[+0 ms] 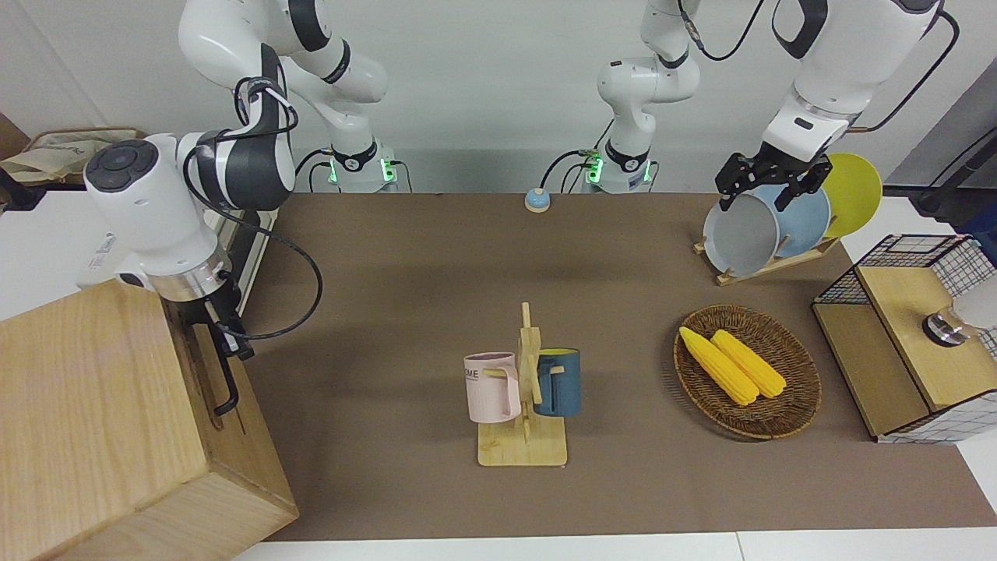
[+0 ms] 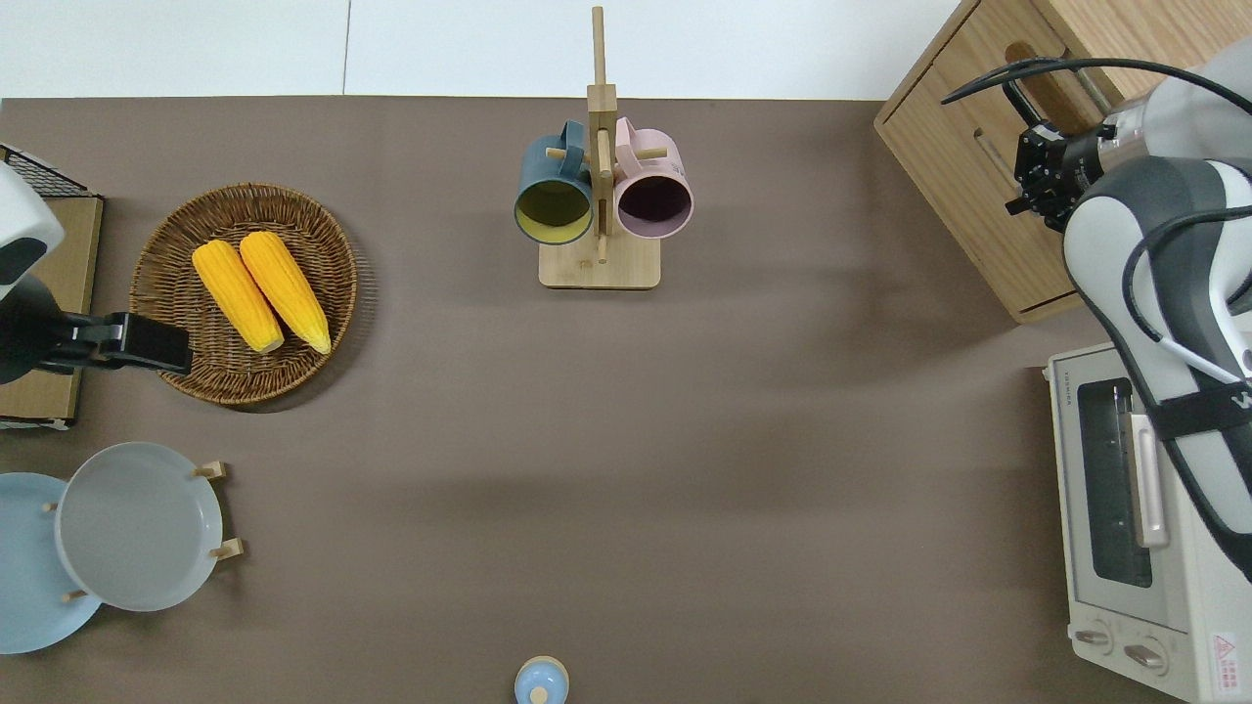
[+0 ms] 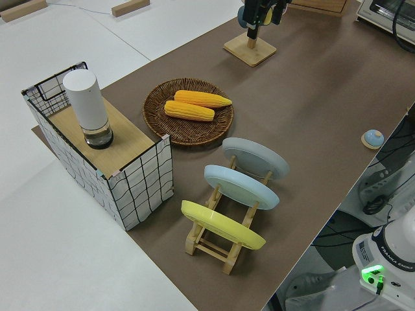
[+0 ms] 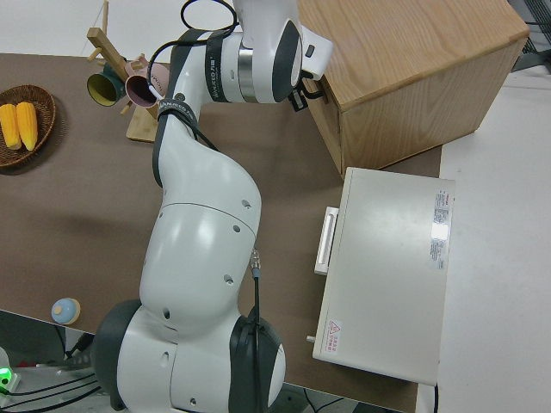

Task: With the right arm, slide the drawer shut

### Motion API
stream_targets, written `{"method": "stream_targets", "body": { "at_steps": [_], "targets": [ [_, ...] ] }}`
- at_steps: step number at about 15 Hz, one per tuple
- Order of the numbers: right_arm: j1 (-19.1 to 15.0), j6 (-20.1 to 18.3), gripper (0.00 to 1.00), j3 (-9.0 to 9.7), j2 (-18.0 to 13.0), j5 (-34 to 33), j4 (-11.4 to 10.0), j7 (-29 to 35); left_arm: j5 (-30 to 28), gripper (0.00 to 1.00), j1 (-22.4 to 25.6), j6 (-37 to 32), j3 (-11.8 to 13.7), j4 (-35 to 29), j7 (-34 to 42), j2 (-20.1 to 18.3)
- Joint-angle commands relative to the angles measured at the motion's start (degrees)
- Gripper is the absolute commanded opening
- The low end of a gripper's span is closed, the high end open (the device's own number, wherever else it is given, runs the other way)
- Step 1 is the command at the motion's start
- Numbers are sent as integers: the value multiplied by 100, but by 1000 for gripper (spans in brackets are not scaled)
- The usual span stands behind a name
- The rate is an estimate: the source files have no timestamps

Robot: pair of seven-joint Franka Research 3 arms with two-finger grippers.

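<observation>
The light-wood drawer (image 1: pixel 218 440) sits pushed in, its front level with the front of the big wood cabinet (image 1: pixel 86 413) at the right arm's end of the table. Its black bar handle (image 1: pixel 227 382) also shows in the overhead view (image 2: pixel 1019 98). My right gripper (image 1: pixel 223 331) is at the end of the handle nearer the robots, close against the drawer front (image 2: pixel 993 68); it also shows in the overhead view (image 2: pixel 1039 176) and the right side view (image 4: pixel 303 93). My left arm is parked, and its gripper (image 1: pixel 754 196) is open and empty.
A white toaster oven (image 2: pixel 1135 518) stands beside the cabinet, nearer the robots. A mug tree (image 1: pixel 523 389) with two mugs is mid-table. A wicker basket (image 1: pixel 794 413) holds two corn cobs. There is also a plate rack (image 1: pixel 767 265), a wire-mesh cabinet (image 1: pixel 911 343) and a small blue bell (image 1: pixel 537 201).
</observation>
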Motion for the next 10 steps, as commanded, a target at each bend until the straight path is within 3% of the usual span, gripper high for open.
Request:
{"method": "stream_targets", "body": {
  "at_steps": [1, 6, 10],
  "targets": [
    [29, 69, 0, 73, 116, -127, 124, -147, 98, 993, 22, -113, -37, 140, 56, 65],
    [512, 16, 0, 64, 2, -109, 45, -200, 98, 993, 22, -113, -37, 140, 56, 65],
    [970, -282, 0, 64, -437, -100, -306, -340, 98, 993, 22, -113, -37, 149, 56, 65]
  ]
}}
